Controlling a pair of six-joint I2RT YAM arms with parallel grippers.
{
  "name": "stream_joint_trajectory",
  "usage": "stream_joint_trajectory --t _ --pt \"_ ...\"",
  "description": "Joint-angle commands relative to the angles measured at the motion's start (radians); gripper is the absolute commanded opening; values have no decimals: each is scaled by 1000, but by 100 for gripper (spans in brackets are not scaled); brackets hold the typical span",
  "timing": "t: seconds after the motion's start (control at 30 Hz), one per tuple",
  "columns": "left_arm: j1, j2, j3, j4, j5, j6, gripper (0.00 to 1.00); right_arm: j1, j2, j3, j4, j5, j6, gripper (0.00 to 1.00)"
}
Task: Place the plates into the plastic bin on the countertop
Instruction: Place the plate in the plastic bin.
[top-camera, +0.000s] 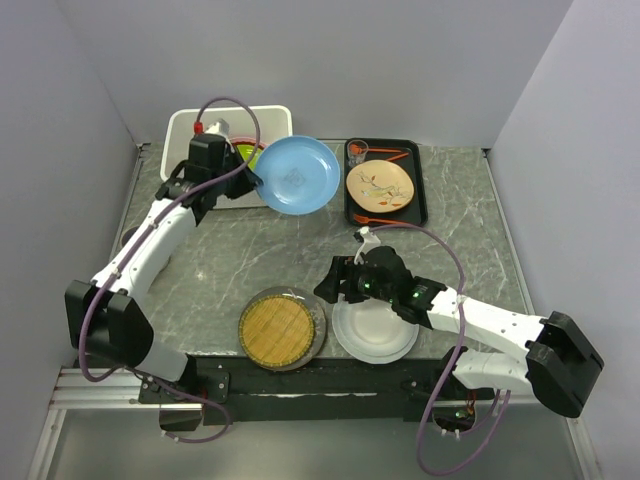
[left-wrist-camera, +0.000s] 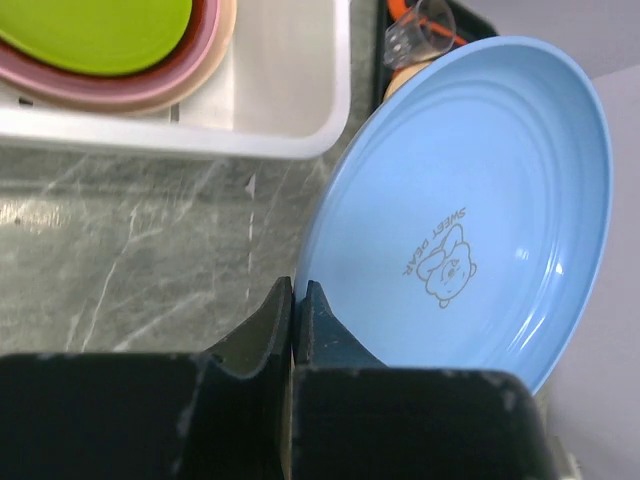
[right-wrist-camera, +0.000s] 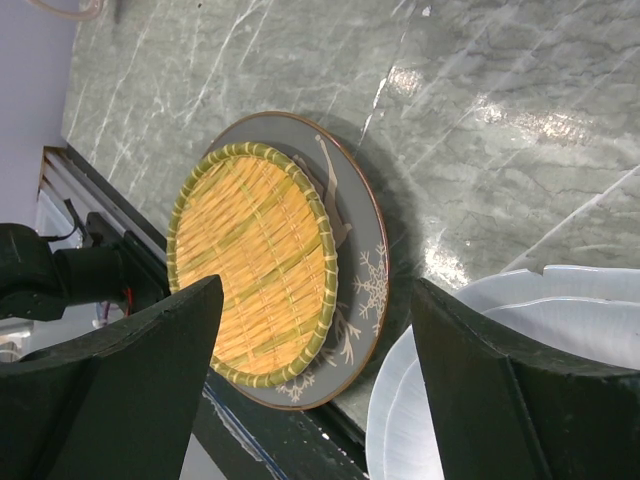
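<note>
My left gripper (top-camera: 256, 180) is shut on the rim of a blue plate (top-camera: 297, 175) and holds it tilted, in the air, just right of the white plastic bin (top-camera: 272, 118). The left wrist view shows the gripper (left-wrist-camera: 294, 300) pinching the blue plate (left-wrist-camera: 470, 200), with a lime green plate (left-wrist-camera: 110, 30) on pink plates (left-wrist-camera: 150, 85) inside the bin (left-wrist-camera: 290, 100). My right gripper (top-camera: 336, 284) is open and empty, above the gap between a gold woven-pattern plate (right-wrist-camera: 250, 270) lying on a dark deer plate (right-wrist-camera: 365, 270) and stacked white plates (right-wrist-camera: 480, 400).
A flat black tray (top-camera: 419, 205) at the back right holds a peach flower plate (top-camera: 380, 185), orange cutlery and a small clear cup. The grey marble countertop (top-camera: 250, 255) ends in a black front edge just below the near plates. Walls close in on both sides.
</note>
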Motion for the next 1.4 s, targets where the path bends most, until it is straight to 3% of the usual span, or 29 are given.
stream_joint_trajectory --t 0.0,0.57,1.17,1.37 --pt "24 30 95 37 45 20 1 -2 9 17 18 10 -23 83" --pt "124 126 186 51 96 -2 1 -2 17 27 3 24 -40 83" --pt "197 324 428 28 102 -30 1 -3 17 14 -9 34 -51 84" --pt "242 353 427 56 98 -59 1 -4 23 14 -3 33 -49 84"
